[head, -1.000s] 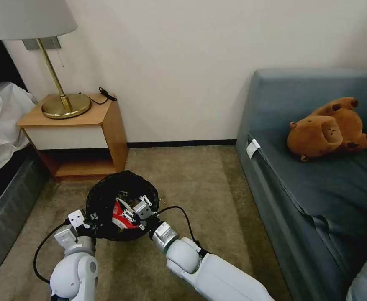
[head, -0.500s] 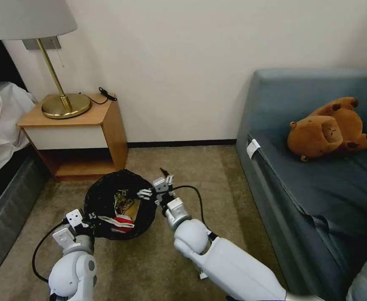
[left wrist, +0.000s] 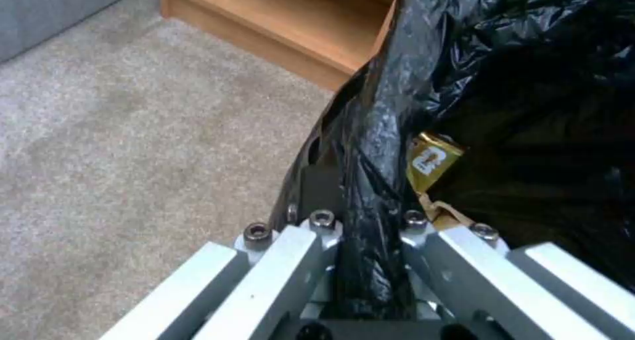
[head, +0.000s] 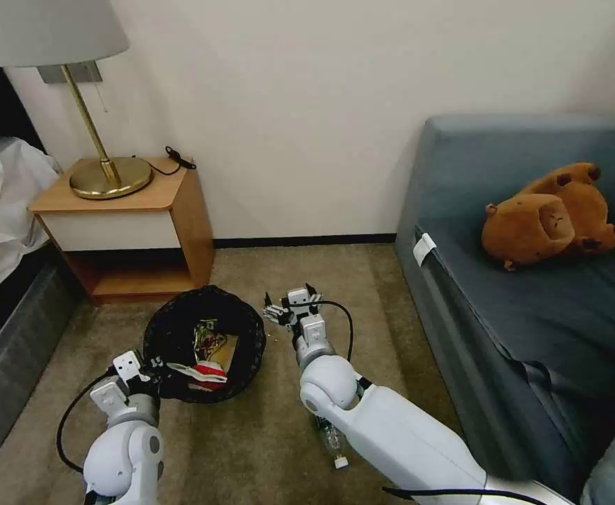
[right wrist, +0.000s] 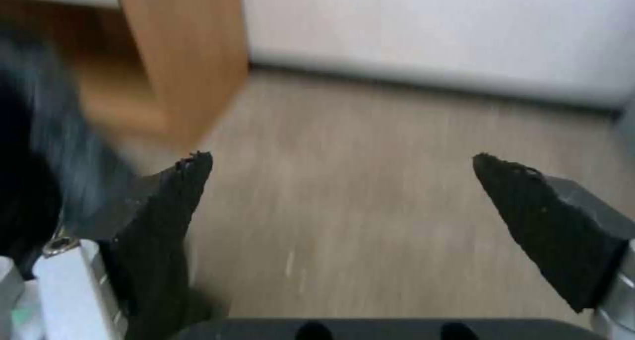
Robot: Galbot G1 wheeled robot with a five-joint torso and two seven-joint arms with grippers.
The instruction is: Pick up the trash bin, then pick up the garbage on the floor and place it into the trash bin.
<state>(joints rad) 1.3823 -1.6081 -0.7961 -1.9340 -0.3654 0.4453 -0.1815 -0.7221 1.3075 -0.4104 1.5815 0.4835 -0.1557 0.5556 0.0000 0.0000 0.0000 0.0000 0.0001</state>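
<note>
The left gripper clamps the rim of the black-lined round trash bin on beige carpet; the right gripper, fingers apart and empty, hovers beside it.

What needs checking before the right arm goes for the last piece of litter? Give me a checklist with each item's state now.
1. Left gripper shut on the trash bin rim: ok, the black liner is pinched between its fingers.
2. Right gripper open and empty: ok, the fingers are spread over bare carpet in its wrist view.
3. Right gripper outside the bin: ok, it is beside the rim, over the floor.
4. Carton, snack wrapper and paper bag inside the bin: ok.
5. Clear bottle binned: not ok, it lies on the carpet under the right forearm.
6. Clear path to the bottle: cannot tell, the arm hides most of it.
</note>
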